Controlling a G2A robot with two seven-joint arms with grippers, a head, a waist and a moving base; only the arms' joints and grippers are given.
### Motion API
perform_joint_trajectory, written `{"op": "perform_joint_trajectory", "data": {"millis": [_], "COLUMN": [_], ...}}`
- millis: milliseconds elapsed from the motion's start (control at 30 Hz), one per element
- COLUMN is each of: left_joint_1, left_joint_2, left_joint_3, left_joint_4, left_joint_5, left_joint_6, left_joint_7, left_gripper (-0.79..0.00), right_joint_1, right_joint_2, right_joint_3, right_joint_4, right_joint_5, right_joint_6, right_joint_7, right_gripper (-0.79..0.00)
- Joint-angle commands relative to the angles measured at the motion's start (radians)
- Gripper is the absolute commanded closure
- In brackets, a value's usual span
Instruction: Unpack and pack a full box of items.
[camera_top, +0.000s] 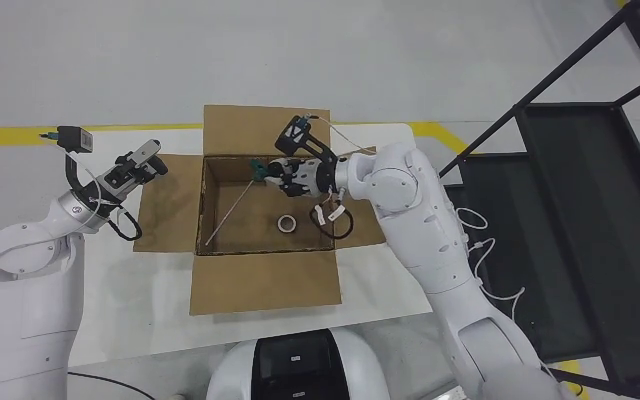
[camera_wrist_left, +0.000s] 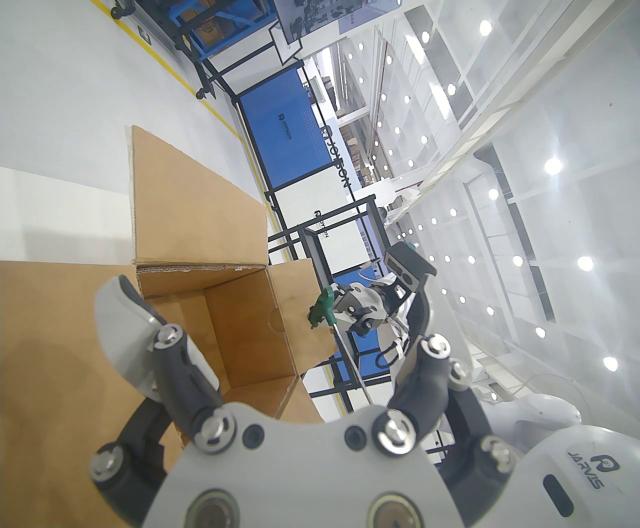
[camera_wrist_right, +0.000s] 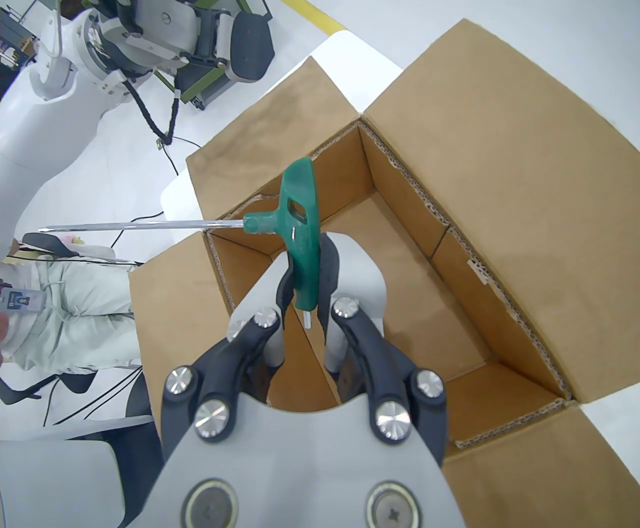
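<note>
**Entry: T-handle key held over open box, unpacking stage**

Item 1. Green plastic T-handle hex key with long bright steel shaft (camera_wrist_right: 299, 235). Clamped by the lower end of its handle between the fingers of the right gripper (camera_wrist_right: 307, 262), closed tight on it. Held over the far part of the box opening, shaft slanting across it toward the left near corner. Height of the tip against the rim: cannot tell.

Item 2. Large brown corrugated cardboard box (camera_top: 265, 284), all four flaps folded out flat, standing on the white tabletop (camera_top: 160, 305).

Item 3. Small pale ring-shaped roll (camera_top: 286, 222), probably tape, lying on the box floor near the right wall, apart from the shaft.

Item 4. Left gripper (camera_wrist_left: 270, 310), fingers spread wide and holding nothing, poised near the far corner of the left flap, well apart from the key.

Hazards, as judged:
- Off-centre hold on the handle, long shaft as lever: likely to swivel in the fingers under any knock or quick turn.
- Shaft tip liable to snag a wall or flap if carried sideways before rising clear, dragging the box or dislodging the key.
- Sweep toward the left side: possible strike on the left gripper.
</note>
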Motion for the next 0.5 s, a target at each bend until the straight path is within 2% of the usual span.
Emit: {"op": "perform_joint_trajectory", "data": {"millis": [0,100,233,367,467], "left_joint_1": [0.0,0.0,0.0,0.0,0.0], "left_joint_2": [0.0,0.0,0.0,0.0,0.0], "left_joint_3": [0.0,0.0,0.0,0.0,0.0], "left_joint_4": [0.0,0.0,0.0,0.0,0.0], "left_joint_5": [0.0,0.0,0.0,0.0,0.0], "left_joint_6": [0.0,0.0,0.0,0.0,0.0], "left_joint_7": [0.0,0.0,0.0,0.0,0.0], "left_gripper": [-0.785,-0.785,-0.785,-0.785,-0.785], "right_joint_1": [-0.043,-0.144,-0.295,-0.408,-0.472], "right_joint_2": [0.016,0.046,0.081,0.104,0.117], "right_joint_3": [0.054,0.175,0.369,0.558,0.656], "right_joint_4": [-0.07,-0.228,-0.384,-0.422,-0.419], "right_joint_5": [0.032,0.028,0.107,0.139,0.151], "right_joint_6": [-0.009,-0.029,-0.034,0.005,0.008], "right_joint_7": [0.047,0.11,0.17,0.158,0.132], "right_gripper": [0.0,0.0,0.0,0.0,0.0]}}
